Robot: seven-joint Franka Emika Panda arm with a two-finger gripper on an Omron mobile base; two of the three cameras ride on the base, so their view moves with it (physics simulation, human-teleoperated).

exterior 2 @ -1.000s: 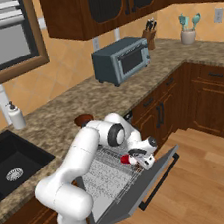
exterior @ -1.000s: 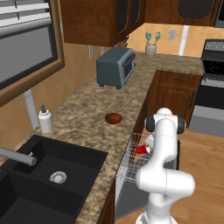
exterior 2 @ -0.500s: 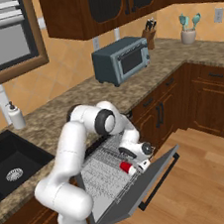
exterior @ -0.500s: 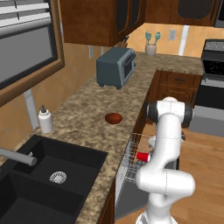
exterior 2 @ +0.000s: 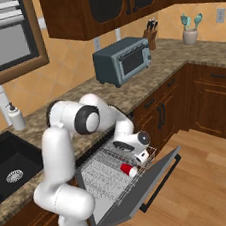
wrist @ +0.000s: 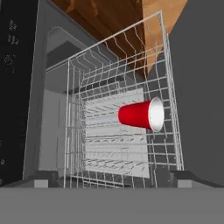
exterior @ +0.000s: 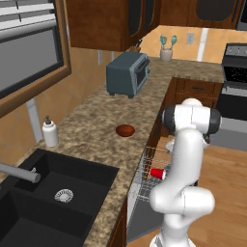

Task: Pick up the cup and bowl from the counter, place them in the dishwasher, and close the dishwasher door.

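The red cup (wrist: 140, 115) lies on its side in the grey wire rack (wrist: 175, 131) of the dishwasher, white mouth toward the rack's edge. My gripper (wrist: 113, 178) hangs above it, open, with nothing between its fingers. In the right base view the gripper (exterior 2: 140, 158) is just above the cup (exterior 2: 128, 170), over the dropped-down dishwasher door (exterior 2: 151, 180). The dark reddish-brown bowl (exterior: 125, 130) sits upright on the granite counter (exterior: 96, 116), left of the arm. From the left, the cup (exterior: 157, 173) shows in the rack beside my arm.
A grey toaster oven (exterior: 126, 75) stands further along the counter. A white soap bottle (exterior: 49, 132) is by the black sink (exterior: 53, 193). The stove (exterior: 236, 77) is at the far right. Wooden floor (exterior 2: 215, 182) lies beyond the open door.
My hand has lifted up off the rack and away from the cup, which stays lying there. The arm's elbow has risen higher.
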